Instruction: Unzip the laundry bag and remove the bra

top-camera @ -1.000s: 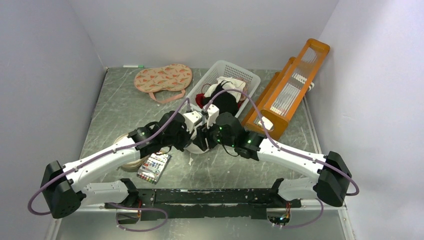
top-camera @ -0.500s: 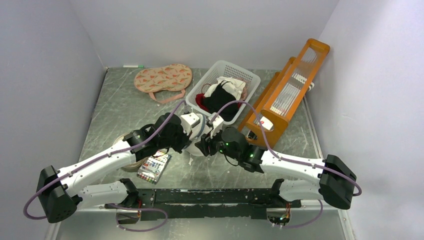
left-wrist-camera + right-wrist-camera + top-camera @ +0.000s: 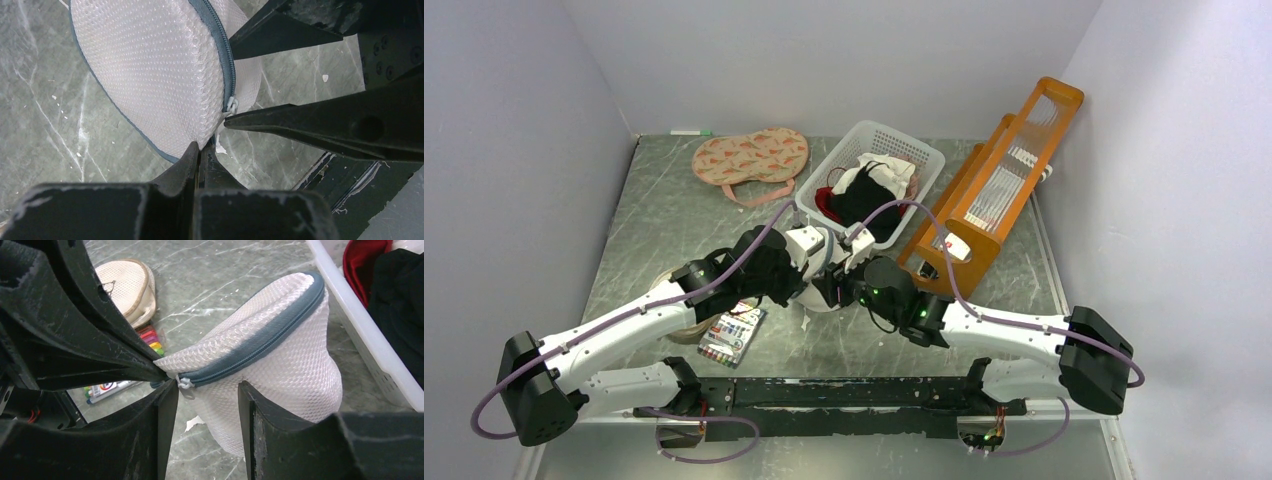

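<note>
The white mesh laundry bag with its dark zipper rim is held up off the table and fills the left wrist view. In the top view only a sliver of it shows under the wrists. My left gripper is shut on the bag's corner beside the zipper's end. My right gripper is open, its fingers straddling the bag's lower corner, the left fingertip next to the small metal zipper pull. The zipper is closed. The bra is hidden.
A white basket with black, white and red garments stands behind the bag. An orange wooden frame leans at the right. A watermelon-print pouch lies at the back left. A beige round mesh pouch and a marker pack lie to the near left.
My right arm has turned its open gripper a little at the bag's zipper end. My left gripper has kept its hold on the bag and shifted slightly.
</note>
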Robot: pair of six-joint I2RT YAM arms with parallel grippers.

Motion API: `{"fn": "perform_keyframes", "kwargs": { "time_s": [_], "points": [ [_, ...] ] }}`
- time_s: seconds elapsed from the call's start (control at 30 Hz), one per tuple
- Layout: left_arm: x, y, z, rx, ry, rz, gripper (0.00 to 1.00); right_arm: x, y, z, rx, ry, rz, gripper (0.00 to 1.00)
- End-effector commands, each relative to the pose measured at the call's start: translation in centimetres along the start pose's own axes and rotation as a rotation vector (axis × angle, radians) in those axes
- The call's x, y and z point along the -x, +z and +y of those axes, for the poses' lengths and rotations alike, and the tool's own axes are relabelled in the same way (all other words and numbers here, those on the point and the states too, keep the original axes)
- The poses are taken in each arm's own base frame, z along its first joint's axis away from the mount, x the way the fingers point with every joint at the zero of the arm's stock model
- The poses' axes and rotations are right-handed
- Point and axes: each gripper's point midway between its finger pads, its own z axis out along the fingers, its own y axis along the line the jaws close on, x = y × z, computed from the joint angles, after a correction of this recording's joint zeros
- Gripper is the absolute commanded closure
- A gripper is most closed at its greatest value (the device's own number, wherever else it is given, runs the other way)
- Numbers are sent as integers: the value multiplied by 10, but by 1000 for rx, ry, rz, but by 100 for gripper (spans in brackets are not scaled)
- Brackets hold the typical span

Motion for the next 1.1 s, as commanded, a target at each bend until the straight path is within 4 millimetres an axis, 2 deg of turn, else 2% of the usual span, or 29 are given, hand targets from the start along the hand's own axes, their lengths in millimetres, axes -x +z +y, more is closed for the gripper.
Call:
{"fn": "perform_keyframes", "kwargs": {
  "time_s": [0.0, 0.4, 0.6, 0.77, 0.9, 1.07],
  "points": [
    [11, 0, -7, -43, 7, -41, 93, 20, -2, -8, -65, 23, -72, 53],
    [10, 3, -6, -44, 9, -31, 93, 24, -13, -9, -70, 19, -66, 65],
    [9, 5, -4, -39, 7, -22, 93, 22, -15, -10, -67, 10, -55, 68],
    [9, 5, -2, -40, 1, -22, 93, 17, -10, 1, -12, 11, -27, 73],
    [9, 5, -2, -41, 1, -24, 93, 16, -14, 4, -4, 43, -13, 73],
    [10, 5, -2, -44, 1, -23, 93, 15, -15, 18, 64, 98, -4, 72]
  ]
}}
